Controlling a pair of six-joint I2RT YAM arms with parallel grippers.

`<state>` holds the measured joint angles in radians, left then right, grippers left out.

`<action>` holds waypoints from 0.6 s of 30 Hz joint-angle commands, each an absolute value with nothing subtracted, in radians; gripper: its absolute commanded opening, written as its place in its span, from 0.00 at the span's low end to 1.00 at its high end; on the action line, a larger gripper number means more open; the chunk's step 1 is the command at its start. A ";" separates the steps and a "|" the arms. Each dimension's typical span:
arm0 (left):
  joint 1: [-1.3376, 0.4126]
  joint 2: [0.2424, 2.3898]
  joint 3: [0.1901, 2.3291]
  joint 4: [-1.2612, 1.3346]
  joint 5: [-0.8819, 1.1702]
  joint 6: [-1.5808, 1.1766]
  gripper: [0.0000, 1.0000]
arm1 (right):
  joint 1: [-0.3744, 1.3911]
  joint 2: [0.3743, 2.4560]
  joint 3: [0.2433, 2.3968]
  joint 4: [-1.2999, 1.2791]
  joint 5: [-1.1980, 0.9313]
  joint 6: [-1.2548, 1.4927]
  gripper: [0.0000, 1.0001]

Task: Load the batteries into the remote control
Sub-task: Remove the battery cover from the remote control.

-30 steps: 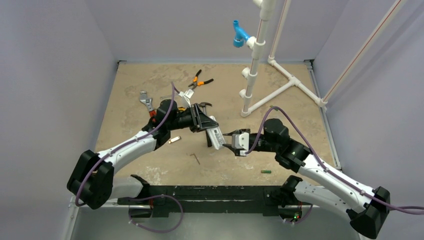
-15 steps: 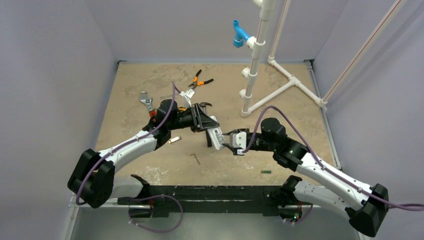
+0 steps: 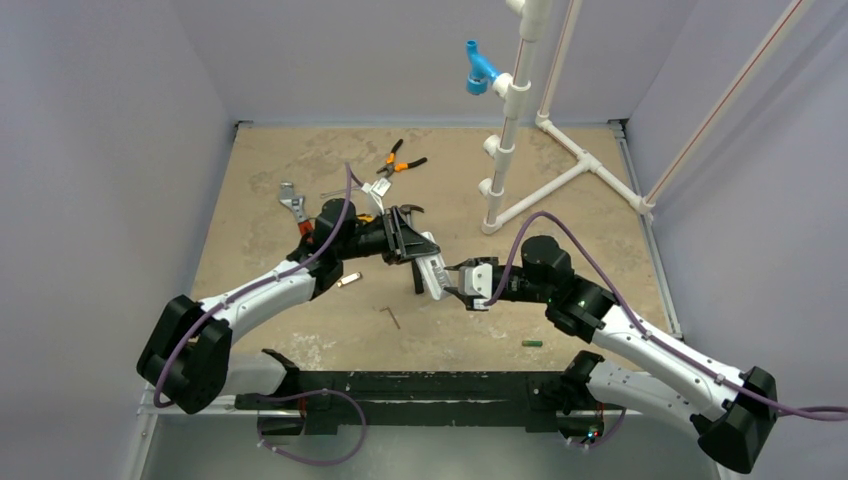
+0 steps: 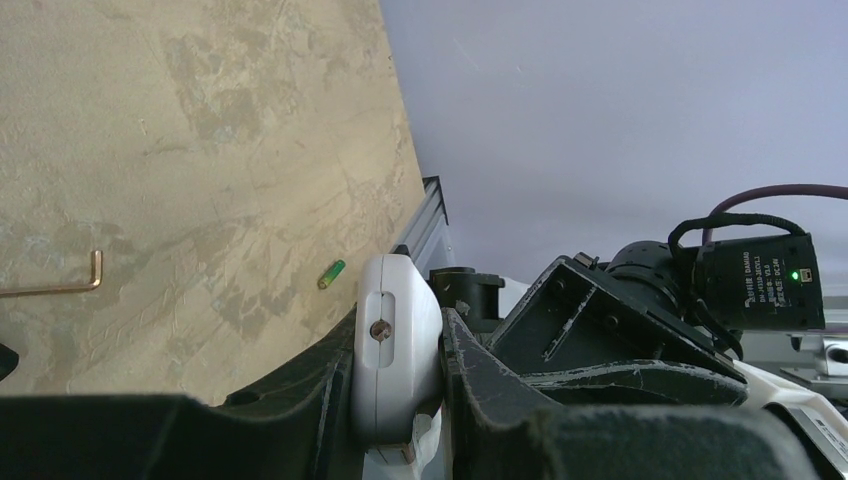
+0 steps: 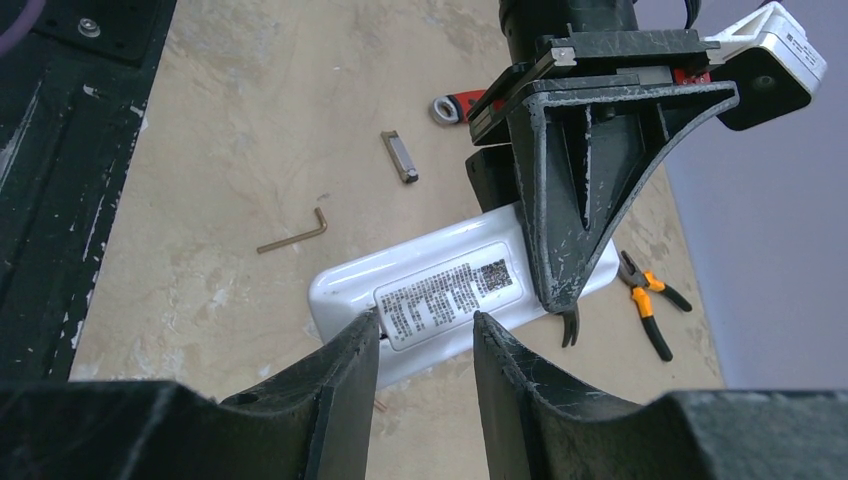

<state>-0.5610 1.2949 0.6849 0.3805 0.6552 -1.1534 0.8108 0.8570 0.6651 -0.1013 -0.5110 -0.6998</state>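
The left gripper was clamped on the remote control and held it above the table. The remote's back face and its printed label were turned toward the right arm. The right gripper stood just at the near long edge of that label, its two fingers a little apart and nothing between them that I could see.

My reading was that the step in hand was the opening of the battery cover. To do it well, the right fingertips should press flat on the cover and slide along the body, not across it. The left should give a firm clamp so the handset does not turn (a small slip here could tilt it out of the fingers).

One of the batteries lay on the table near the right arm's base, well apart from the remote; the second one I could not find. The only container was the remote's own battery bay, and what it held was hidden.
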 commanded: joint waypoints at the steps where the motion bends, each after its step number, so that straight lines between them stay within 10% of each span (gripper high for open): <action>1: -0.570 1.296 0.723 0.450 0.674 -1.171 0.00 | 0.816 0.862 0.670 -0.074 -0.494 -0.704 0.38; 18: -0.570 1.307 0.724 0.484 0.690 -1.190 0.00 | 0.826 0.876 0.668 -0.075 -0.424 -0.729 0.38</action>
